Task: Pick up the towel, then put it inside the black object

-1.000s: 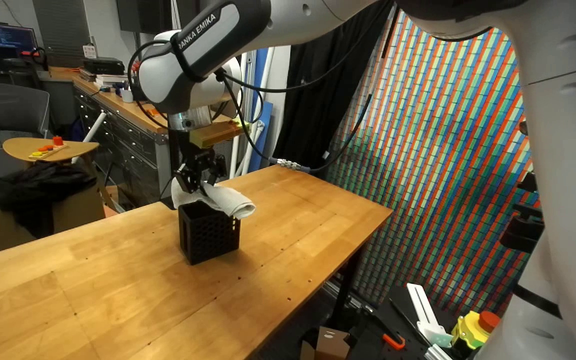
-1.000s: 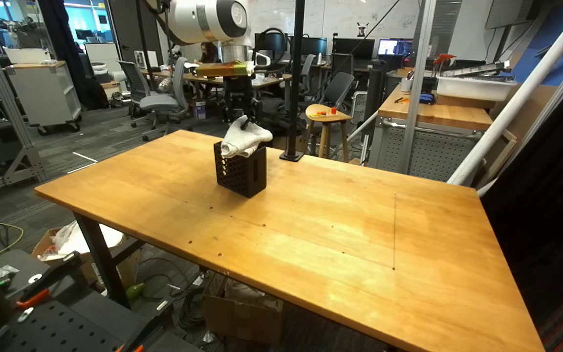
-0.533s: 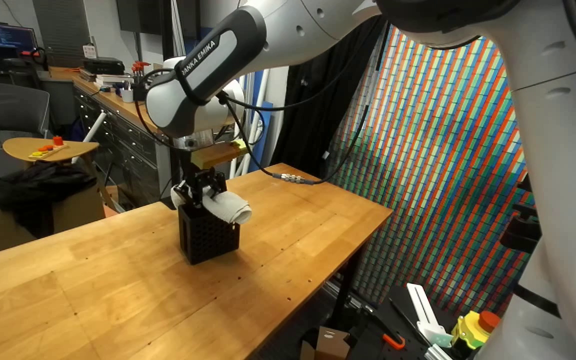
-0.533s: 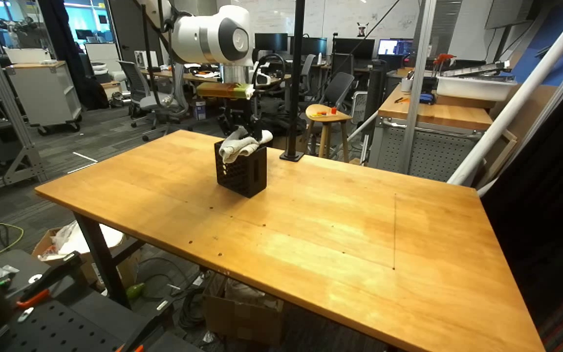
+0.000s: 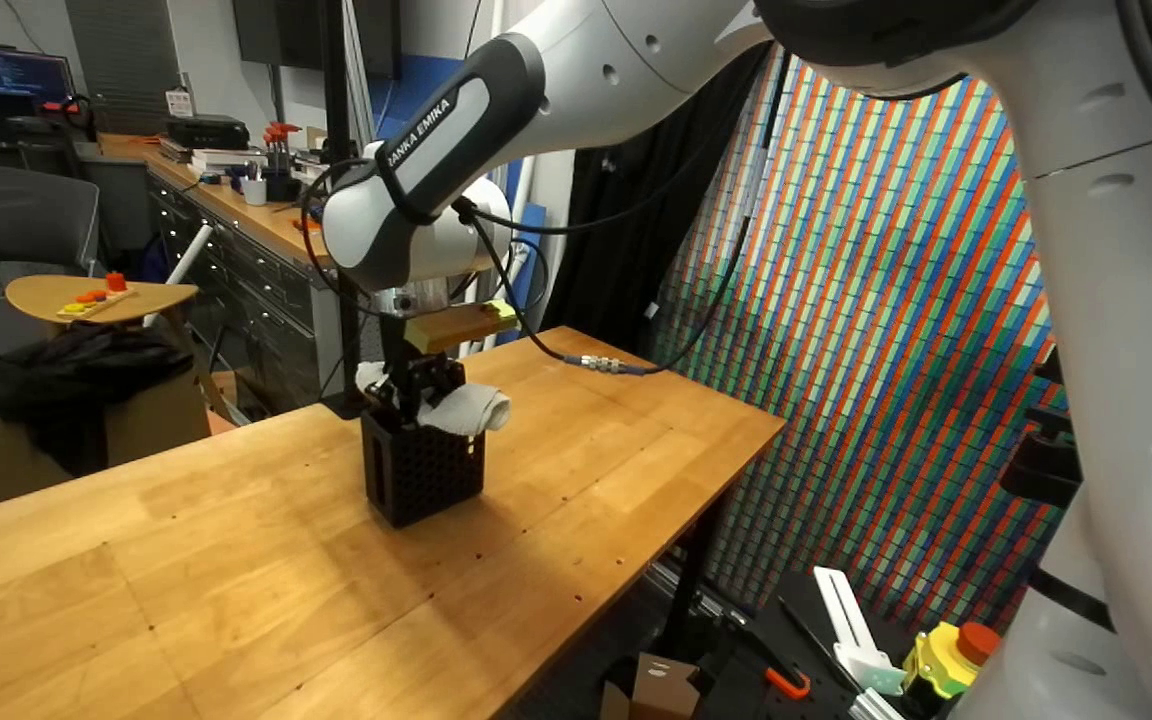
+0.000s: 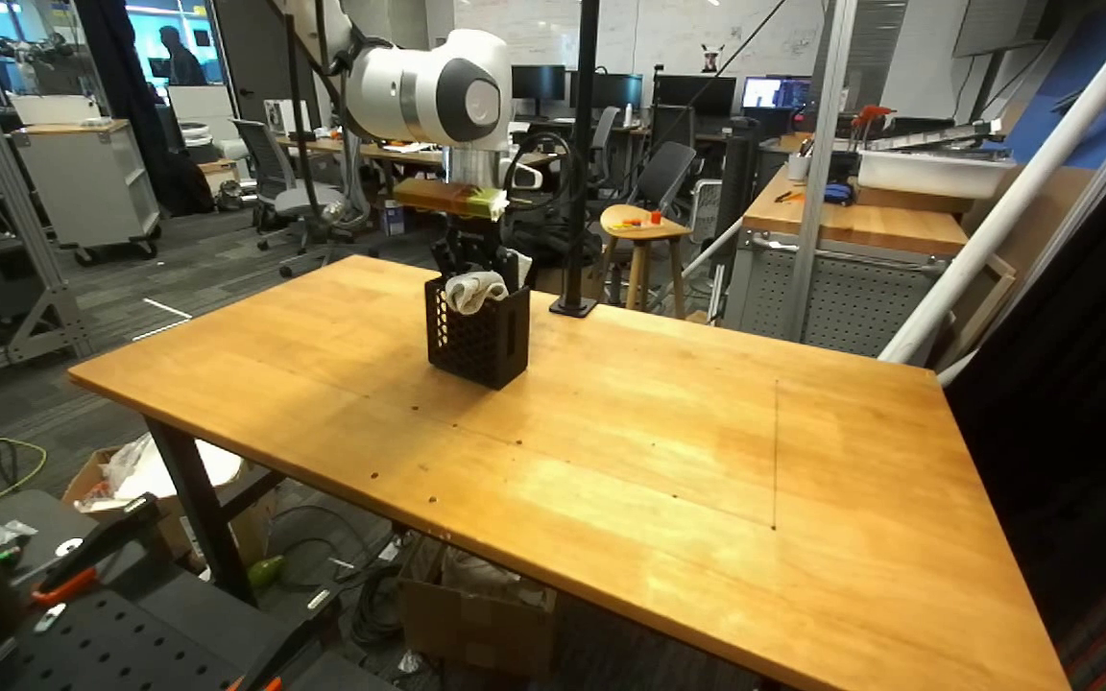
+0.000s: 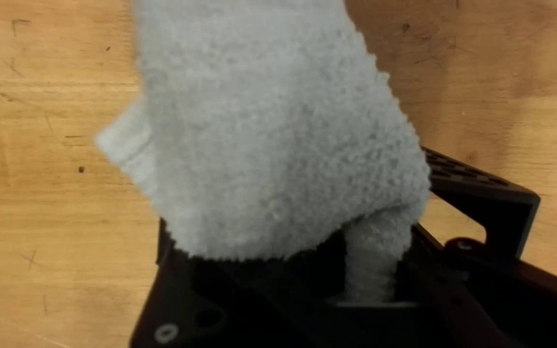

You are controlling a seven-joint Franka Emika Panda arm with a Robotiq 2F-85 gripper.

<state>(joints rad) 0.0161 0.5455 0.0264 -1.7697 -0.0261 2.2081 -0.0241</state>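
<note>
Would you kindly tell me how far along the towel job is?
Done: the towel is off the table. In hand: the end effector grips it at the mouth of the black basket. Left: probably tucking in the folds sticking out past the side, then releasing.

Got a basket (image 5: 423, 472) on the table (image 5: 236, 580), a towel (image 5: 468, 408) over its rim, the gripper (image 5: 406, 412) at its mouth and a pole (image 6: 580, 173) (in an exterior view) behind, right.
</note>
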